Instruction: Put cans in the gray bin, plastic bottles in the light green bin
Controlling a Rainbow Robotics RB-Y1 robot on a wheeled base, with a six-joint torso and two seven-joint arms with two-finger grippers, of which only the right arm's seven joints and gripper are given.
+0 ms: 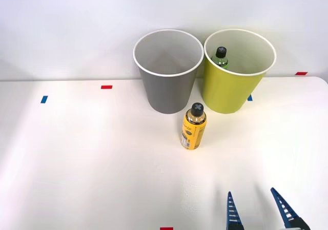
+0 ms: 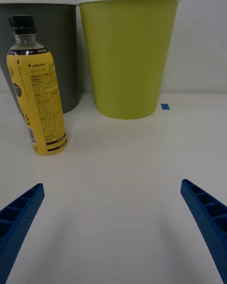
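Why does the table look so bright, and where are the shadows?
Front view: the white table is washed bright, with faint gripper shadows. Wrist view: a soft shadow beside the yellow bottle, and the blue fingers look stretched near the corners.

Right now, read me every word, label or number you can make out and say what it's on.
"LINGTEA": near the top of the yellow label on the black-capped bottle standing on the table.
The label's smaller print, including a vertical line of characters, is too small to read.
No writing shows on the gray bin, light green bin or tape marks.

White table [image 1: 77,153], plain white wall [image 1: 61,25]
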